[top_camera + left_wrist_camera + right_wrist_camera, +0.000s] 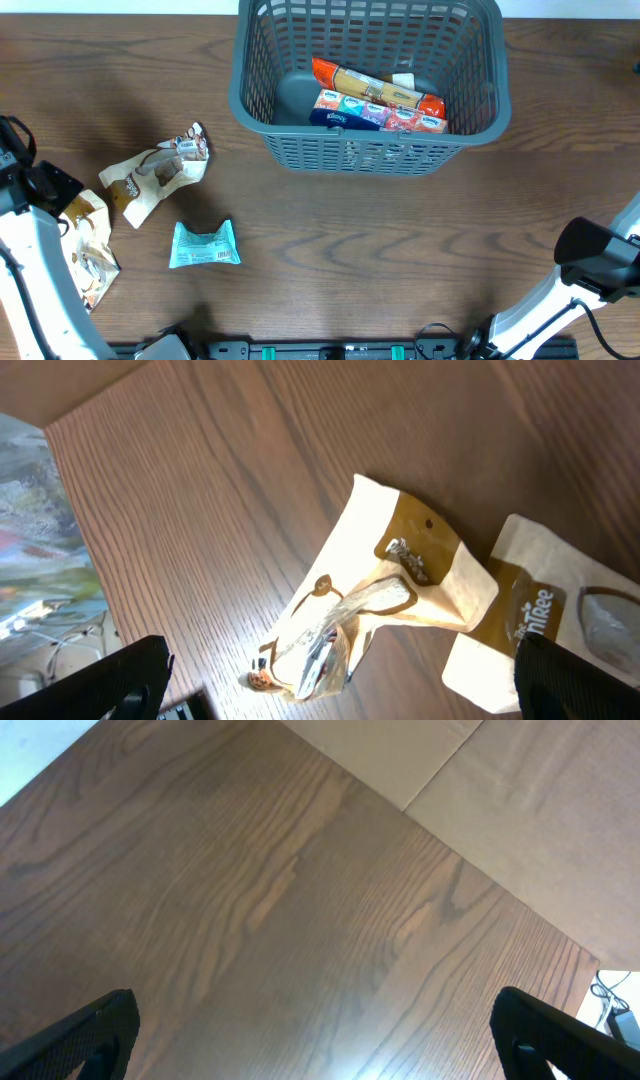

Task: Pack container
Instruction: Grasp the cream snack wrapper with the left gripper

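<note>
Left tool [348,692] spread over tan snack pack [400,585], right tool [325,1048] spread, container [365,155] holding packets [380,102]

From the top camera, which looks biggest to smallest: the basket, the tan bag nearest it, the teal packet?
1. basket, by far
2. tan bag
3. teal packet, a bit smaller than the bag

The left gripper [350,685] has its two dark fingers [130,680] wide apart, at the near left and near right corners. Between them on the wooden table [200,480] lies a crumpled cream-and-brown snack packet [400,585]. A second matching packet [545,615] lies just right of it, touching.
</note>
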Motion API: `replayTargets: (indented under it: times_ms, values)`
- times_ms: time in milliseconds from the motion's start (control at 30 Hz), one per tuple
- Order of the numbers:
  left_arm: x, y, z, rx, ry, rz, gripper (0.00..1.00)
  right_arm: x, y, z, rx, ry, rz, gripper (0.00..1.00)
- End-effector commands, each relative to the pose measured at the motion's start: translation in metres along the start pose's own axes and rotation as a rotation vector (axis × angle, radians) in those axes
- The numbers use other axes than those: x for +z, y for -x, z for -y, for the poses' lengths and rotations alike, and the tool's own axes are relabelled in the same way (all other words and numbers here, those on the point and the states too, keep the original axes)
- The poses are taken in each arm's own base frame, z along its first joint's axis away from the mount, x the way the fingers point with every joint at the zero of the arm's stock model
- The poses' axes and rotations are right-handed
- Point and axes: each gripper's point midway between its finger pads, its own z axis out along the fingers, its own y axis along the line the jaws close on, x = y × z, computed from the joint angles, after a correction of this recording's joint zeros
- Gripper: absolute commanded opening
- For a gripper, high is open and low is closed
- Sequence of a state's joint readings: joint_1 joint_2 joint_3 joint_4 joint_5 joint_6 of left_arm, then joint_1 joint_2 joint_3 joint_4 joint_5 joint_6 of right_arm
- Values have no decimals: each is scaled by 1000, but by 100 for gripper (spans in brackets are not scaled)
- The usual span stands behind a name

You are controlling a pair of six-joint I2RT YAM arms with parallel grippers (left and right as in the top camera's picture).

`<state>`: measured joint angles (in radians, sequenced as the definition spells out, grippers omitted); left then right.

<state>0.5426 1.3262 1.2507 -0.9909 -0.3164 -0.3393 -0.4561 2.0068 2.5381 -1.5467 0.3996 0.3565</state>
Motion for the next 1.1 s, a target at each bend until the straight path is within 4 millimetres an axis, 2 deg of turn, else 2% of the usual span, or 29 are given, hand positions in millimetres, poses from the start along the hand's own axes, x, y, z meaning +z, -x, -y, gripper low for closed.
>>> replayTargets:
  times_ms: [0,167,300,467,700,800,933,1067]
  values:
    - [21,-13,5,68,15,-76,99,5,-1,1,10,-14,-6,99]
    - [47,-19,15,209,28,-144,99,5,-1,1,10,-14,-6,99]
    - [66,-32,38,367,-80,-224,99,5,0,1,10,-15,-6,99]
    - [74,-47,54,532,-185,-284,99,5,0,1,10,-15,-6,99]
    - [72,-53,46,641,-175,-310,99,5,0,1,10,-15,-6,99]
    - [75,-52,36,633,-137,-320,99,5,0,1,10,-15,-6,99]
    - [77,-49,13,629,-43,-339,99,5,-1,1,10,-14,-6,99]
    - [78,-52,3,579,-28,-366,99,5,-1,1,10,-14,-6,99]
